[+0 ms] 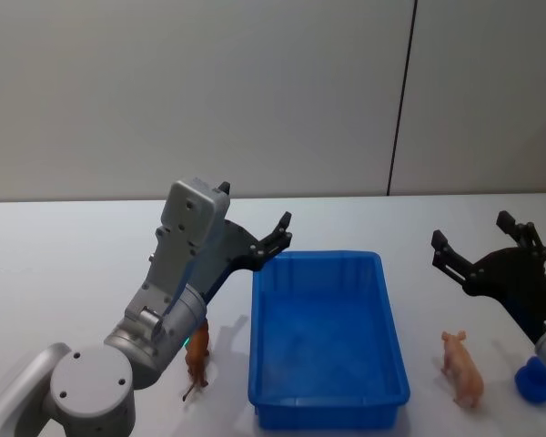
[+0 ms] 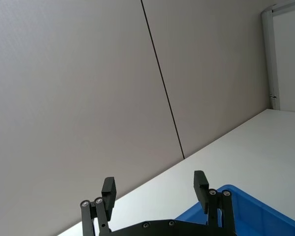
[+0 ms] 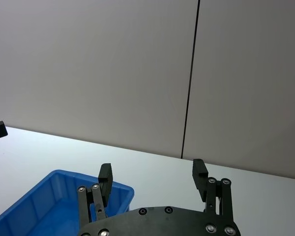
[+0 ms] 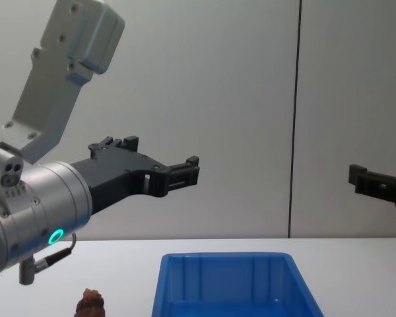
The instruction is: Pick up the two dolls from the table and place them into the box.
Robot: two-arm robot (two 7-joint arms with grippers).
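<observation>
Rough brown doll point(image 1: 197, 362) and smooth pink doll point(image 1: 461, 367) are on the bench point(image 1: 73, 264) beside the blue plastic box point(image 1: 328, 411); left gripper point(image 2: 155, 182) and right gripper point(image 3: 152, 168) jaws apart.

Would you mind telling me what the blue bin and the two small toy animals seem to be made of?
The blue bin looks like moulded plastic: smooth, slightly glossy, with a thick rim. The pink toy seems to be smooth plastic or rubber, evenly coloured. The brown toy looks rough-surfaced and is probably plastic too, though that is hard to tell.
</observation>
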